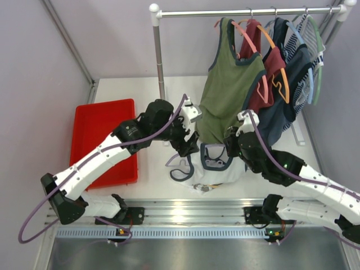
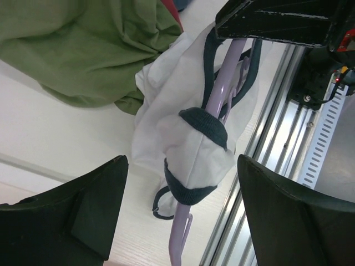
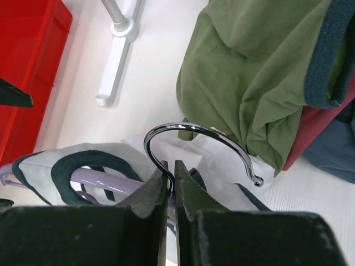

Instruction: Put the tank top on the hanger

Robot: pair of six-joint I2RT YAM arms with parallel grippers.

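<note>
- Hanging limp over the lavender hanger (image 2: pixel 221 77), the white tank top (image 1: pixel 216 164) sits bunched low over the desk (image 1: pixel 149 174), just beside the hem of the olive-green top (image 1: pixel 228 90).
- Right fingers (image 3: pixel 155 185) are pressed together on the base of the hanger's chrome hook (image 3: pixel 194 129).
- Left fingers (image 2: pixel 102 194) stand wide apart and empty, hovering over the navy-trimmed shoulder (image 2: pixel 202 124) wrapped round one hanger arm.
- The cloth looks light, soft and floppy. It will likely slide on the smooth plastic and sag wherever it is unsupported.
- Best hold, I judge: pinch the thicker navy trim at the strap, not the loose white body, which would only stretch and bunch.
</note>
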